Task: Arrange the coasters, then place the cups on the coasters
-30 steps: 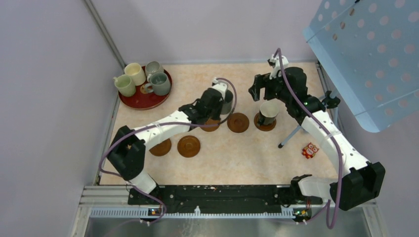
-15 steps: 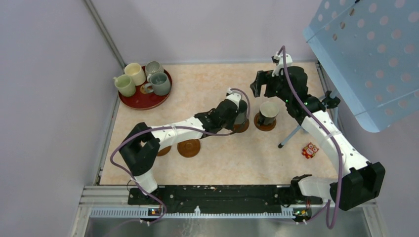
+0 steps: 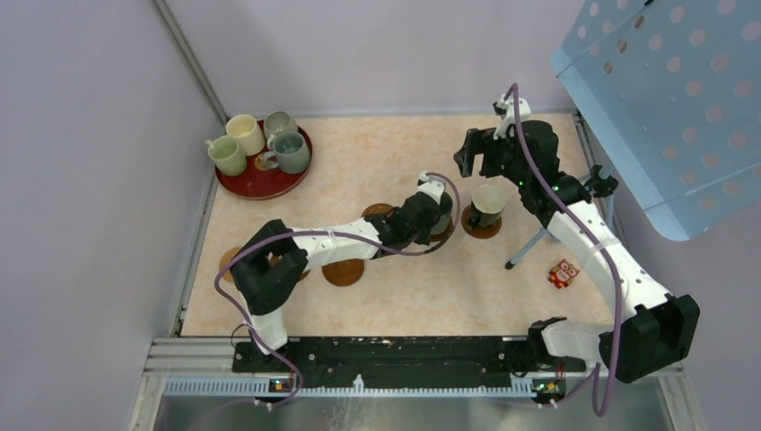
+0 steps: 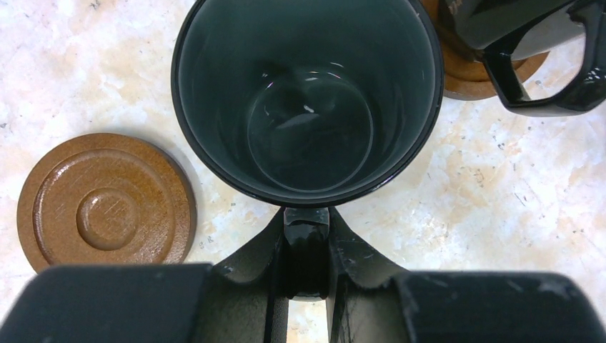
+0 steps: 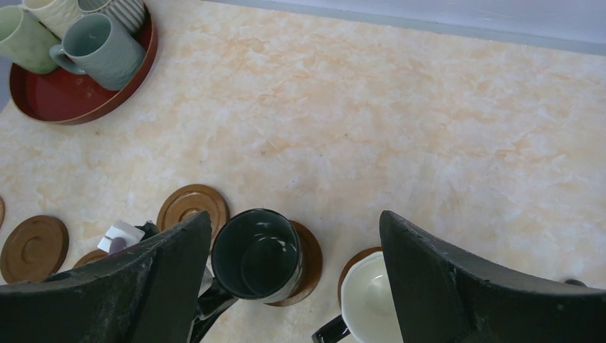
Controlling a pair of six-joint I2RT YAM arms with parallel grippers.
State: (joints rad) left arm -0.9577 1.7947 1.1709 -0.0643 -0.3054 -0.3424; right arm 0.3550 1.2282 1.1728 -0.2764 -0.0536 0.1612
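My left gripper (image 4: 307,223) is shut on the handle of a dark green cup (image 4: 307,100), which is over a brown coaster (image 5: 306,263) in mid-table (image 3: 438,215). Whether it rests on the coaster is unclear. Just to its right a cup, dark outside and white inside (image 3: 489,202), stands on another coaster (image 3: 481,226). My right gripper (image 3: 476,160) hangs open above and behind that cup, holding nothing (image 5: 294,216). A bare coaster (image 4: 106,200) lies left of the held cup. More coasters (image 3: 343,272) lie beside my left arm. Several cups (image 3: 289,151) stand on the tray.
The dark red round tray (image 3: 266,186) sits at the far left corner. A small red packet (image 3: 564,272) and a thin metal stand leg (image 3: 529,247) are by the right edge. A blue perforated panel (image 3: 664,99) overhangs the back right.
My left arm has carried the dark green cup to the right, from over one coaster to the coaster beside the white-lined cup. The right gripper has barely moved.
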